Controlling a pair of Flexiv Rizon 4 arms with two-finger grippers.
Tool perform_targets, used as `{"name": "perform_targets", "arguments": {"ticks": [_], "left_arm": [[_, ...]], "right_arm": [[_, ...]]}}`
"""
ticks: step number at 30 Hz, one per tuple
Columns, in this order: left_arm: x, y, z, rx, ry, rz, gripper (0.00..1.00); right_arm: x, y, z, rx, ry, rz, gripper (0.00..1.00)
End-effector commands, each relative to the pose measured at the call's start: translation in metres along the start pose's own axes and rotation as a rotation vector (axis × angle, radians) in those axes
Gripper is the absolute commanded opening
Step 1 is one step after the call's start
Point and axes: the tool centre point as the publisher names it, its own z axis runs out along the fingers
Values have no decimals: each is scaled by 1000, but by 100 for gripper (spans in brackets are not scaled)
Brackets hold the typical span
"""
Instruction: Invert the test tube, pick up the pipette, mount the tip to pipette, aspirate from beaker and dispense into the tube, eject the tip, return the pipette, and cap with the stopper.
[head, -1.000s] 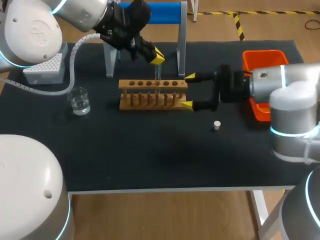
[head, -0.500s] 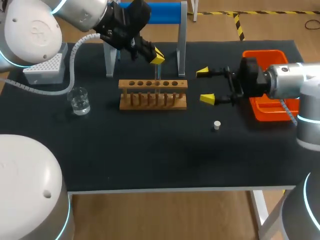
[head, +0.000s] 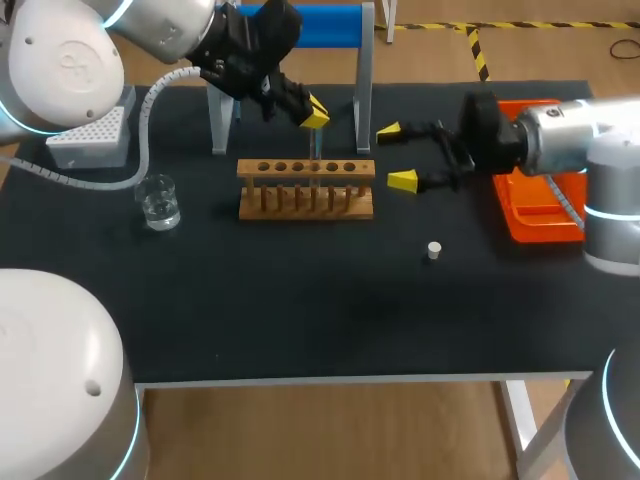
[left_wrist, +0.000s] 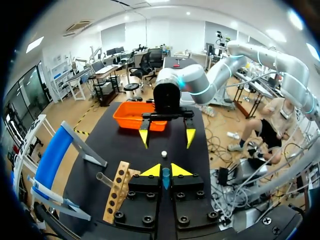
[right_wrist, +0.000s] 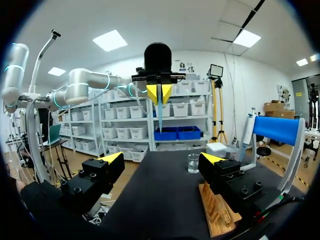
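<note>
At upper centre above the rack (head: 305, 187), left fingers (head: 316, 114) clamped on the pipette tip (left_wrist: 165, 176) should hold it still; right fingers (head: 403, 180) apart

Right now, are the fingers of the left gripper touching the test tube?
Not touching. In the left wrist view the left gripper has both yellow fingers pressed against the pipette tip from two sides.
</note>
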Motion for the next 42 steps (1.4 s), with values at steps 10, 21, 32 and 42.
{"name": "perform_targets", "arguments": {"ticks": [10,21,32,42], "left_arm": [[0,-1,-1,-5,2,-1,0],[0,-1,-1,-5,2,-1,0],[0,-1,-1,-5,2,-1,0],[0,-1,-1,-5,2,-1,0]], "right_arm": [[5,18,32,28,-14,-57,100],[5,29,49,23,15,-57,100],[-6,35,67,9,8,-40,93],[-10,40,83,-6,15,-37,79]]}}
